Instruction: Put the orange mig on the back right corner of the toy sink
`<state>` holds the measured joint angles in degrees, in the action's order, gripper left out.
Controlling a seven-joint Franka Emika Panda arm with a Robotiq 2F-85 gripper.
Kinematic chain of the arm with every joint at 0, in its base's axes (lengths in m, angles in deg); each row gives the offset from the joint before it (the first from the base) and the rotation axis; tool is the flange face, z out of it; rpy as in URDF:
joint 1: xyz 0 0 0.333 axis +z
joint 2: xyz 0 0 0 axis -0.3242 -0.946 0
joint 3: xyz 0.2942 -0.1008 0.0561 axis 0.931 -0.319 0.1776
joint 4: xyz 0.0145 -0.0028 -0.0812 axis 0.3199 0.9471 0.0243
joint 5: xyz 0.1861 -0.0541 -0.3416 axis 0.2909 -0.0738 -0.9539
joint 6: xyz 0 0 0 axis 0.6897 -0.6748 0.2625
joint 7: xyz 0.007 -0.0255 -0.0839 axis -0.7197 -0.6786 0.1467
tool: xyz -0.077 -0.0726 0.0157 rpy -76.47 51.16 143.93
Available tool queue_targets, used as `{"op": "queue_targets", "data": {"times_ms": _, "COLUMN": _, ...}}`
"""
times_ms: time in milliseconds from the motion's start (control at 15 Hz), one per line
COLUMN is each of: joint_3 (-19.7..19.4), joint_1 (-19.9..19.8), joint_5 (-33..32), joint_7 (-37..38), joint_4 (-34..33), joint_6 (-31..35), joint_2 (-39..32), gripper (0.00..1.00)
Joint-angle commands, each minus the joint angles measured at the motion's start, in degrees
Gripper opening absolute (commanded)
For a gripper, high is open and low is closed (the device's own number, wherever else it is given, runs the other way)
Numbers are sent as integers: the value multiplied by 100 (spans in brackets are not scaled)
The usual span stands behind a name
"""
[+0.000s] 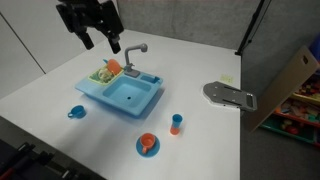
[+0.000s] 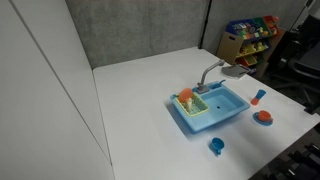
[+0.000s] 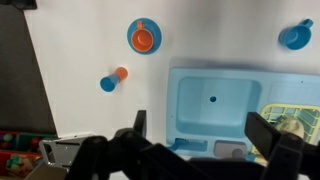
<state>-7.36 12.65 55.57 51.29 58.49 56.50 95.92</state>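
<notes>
The orange mug [image 1: 147,142] stands on a small blue saucer on the white table in front of the blue toy sink [image 1: 140,106]. It also shows in an exterior view [image 2: 264,115] and in the wrist view [image 3: 144,37]. The sink shows in an exterior view [image 2: 228,113] and the wrist view [image 3: 190,140]. My gripper [image 1: 99,42] hangs high above the sink's back edge, open and empty. In the wrist view its two fingers [image 3: 200,130] frame the sink basin. The gripper is at the upper right in the other exterior view.
A blue-and-orange cup [image 1: 176,123] stands next to the mug, and a blue cup [image 1: 77,111] sits off the sink's other end. The sink has a grey faucet [image 1: 135,55] and a rack [image 1: 105,72] holding pale and orange items. A grey object [image 1: 230,95] lies near the table edge.
</notes>
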Motion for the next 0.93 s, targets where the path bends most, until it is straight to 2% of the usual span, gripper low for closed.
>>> {"op": "queue_targets", "data": {"times_ms": 0, "joint_3": -235, "joint_1": -141, "joint_5": 226, "joint_7": -97, "joint_4": 62, "joint_6": 205, "joint_2": -256, "gripper": 100}}
{"op": "queue_targets", "data": {"times_ms": 400, "joint_3": -519, "joint_1": -257, "joint_5": 674, "joint_7": -265, "joint_4": 294, "joint_6": 661, "joint_2": -807, "gripper": 100}}
{"op": "queue_targets", "data": {"times_ms": 867, "joint_3": -582, "joint_1": -386, "joint_5": 863, "joint_7": -259, "joint_4": 351, "joint_6": 1477, "joint_2": -1857, "gripper": 100}}
